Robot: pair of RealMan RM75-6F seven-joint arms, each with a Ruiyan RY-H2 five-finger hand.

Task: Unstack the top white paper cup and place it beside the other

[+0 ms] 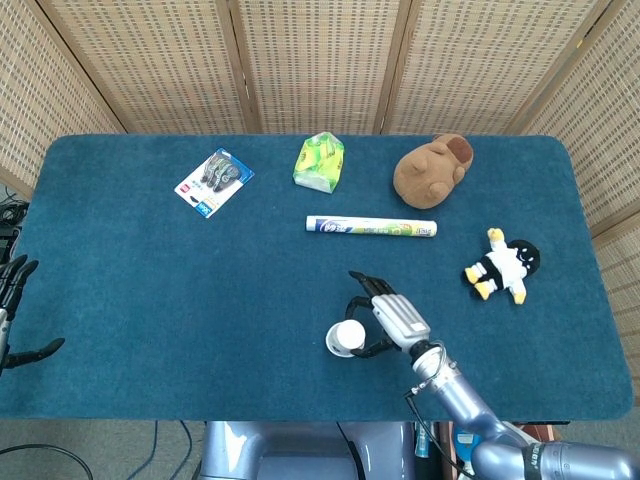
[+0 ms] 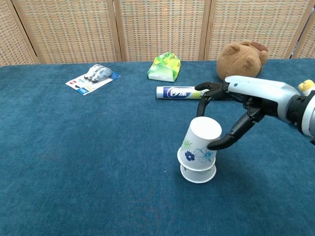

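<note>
Two upside-down white paper cups with blue flowers stand near the table's front. The top cup (image 2: 199,144) (image 1: 345,336) is tilted right and raised partway off the lower cup (image 2: 198,173), which sits on the blue cloth. My right hand (image 2: 231,114) (image 1: 392,316) grips the top cup, thumb against its right side and fingers arched over its far side. My left hand (image 1: 14,310) hangs open off the table's left edge, holding nothing.
Behind the cups lies a roll of cling film (image 2: 182,92). Further back are a green tissue pack (image 2: 164,67), a brown plush bear (image 2: 241,61) and a carded package (image 2: 93,77). A penguin plush (image 1: 503,267) lies at the right.
</note>
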